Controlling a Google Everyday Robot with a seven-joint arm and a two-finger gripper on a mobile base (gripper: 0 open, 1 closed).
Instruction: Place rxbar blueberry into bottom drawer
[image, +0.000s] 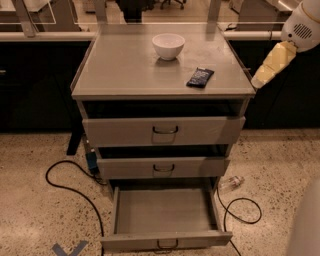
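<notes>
Cabinet top with rxbar blueberry; tool beside its right edge

A: What finish did the table show?
B: Grey metal, matt and smooth, as did the bottom drawer.
A: And the rest?
B: The white bowl looked glossy. The rxbar blueberry had a dark, faintly shiny wrapper. The claw, just off the table's right edge, looked like matt, pale-yellow plastic.

rxbar blueberry on cabinet top, bottom drawer open, gripper at right edge
</notes>
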